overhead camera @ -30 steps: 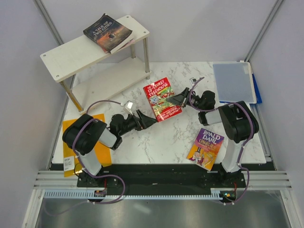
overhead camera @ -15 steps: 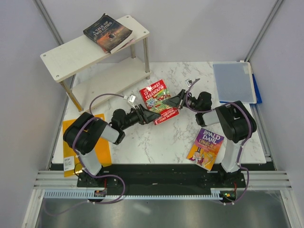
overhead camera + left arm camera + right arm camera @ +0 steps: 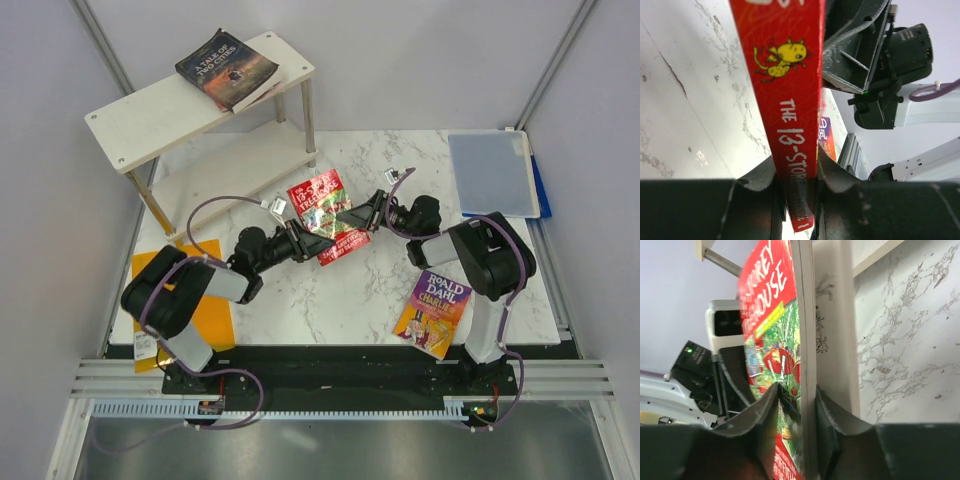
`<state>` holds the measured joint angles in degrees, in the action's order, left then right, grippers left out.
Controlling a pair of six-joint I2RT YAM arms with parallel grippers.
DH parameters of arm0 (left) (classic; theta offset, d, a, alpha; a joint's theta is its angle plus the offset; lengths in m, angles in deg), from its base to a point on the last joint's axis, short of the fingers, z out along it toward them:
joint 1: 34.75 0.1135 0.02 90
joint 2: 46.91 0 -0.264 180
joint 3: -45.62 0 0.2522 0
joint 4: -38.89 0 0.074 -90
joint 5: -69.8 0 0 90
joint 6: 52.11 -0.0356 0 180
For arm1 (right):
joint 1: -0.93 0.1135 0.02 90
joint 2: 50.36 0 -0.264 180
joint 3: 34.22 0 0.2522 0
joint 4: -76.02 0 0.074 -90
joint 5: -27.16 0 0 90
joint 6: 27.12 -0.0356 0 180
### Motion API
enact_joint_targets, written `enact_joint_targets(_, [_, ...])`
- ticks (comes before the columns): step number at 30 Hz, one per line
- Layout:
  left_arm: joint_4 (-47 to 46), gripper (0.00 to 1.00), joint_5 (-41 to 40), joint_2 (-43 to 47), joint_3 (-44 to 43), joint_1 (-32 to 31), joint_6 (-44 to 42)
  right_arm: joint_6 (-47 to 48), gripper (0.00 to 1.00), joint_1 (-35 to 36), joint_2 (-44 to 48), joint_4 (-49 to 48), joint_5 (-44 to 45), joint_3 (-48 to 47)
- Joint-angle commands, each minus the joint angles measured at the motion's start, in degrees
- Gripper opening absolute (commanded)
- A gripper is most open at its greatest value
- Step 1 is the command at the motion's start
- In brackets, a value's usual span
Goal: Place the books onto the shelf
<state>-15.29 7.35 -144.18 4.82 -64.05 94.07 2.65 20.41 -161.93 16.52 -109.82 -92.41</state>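
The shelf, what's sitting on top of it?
The dark book lies on the top board of the shelf. A pale edge peeks out beneath it; the rest is covered.

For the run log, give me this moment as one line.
Treehouse book: tilted up between arms | left gripper: shut on spine | right gripper: jaws astride page edge, grip unclear | Roald Dahl book: on table

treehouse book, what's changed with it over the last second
The Treehouse book, already raised before, is still raised and has shifted left toward the shelf. The left gripper, open before, has closed on its spine edge. The right gripper still straddles the opposite edge; whether it still grips is unclear. The Roald Dahl book and A Tale of Two Cities have not moved.
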Motion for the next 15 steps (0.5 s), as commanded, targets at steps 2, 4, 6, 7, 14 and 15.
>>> enact_joint_targets(2, [18.7, 0.02, -5.9, 17.5, -2.5, -0.4, -13.4, 3.8, 0.54, -0.2, 1.6, -0.1, 3.5, 0.0])
enact_joint_targets(4, [28.4, 0.02, -8.6, 25.1, -4.7, -0.4, -17.7, 5.4, 0.87, -0.2, 2.1, 3.3, 4.5, 0.6])
enact_joint_targets(6, [34.7, 0.02, -8.8, 30.7, -9.0, -0.3, -20.7, 8.4, 0.98, -0.2, 3.3, 7.7, 5.6, 1.1])
enact_joint_targets(7, [38.0, 0.02, -8.6, 32.1, -10.8, -0.2, -23.2, 9.7, 0.98, -0.2, 3.7, 9.7, 6.3, 1.2])
enact_joint_targets(14, [58.7, 0.02, -4.4, 37.1, -27.1, 4.2, -26.2, 20.3, 0.98, 0.1, 8.0, 22.9, 9.5, 2.1])
enact_joint_targets(15, [60.5, 0.02, -4.5, 37.2, -31.4, 4.9, -26.4, 21.1, 0.98, 0.1, 8.2, 23.8, 9.6, 2.6])
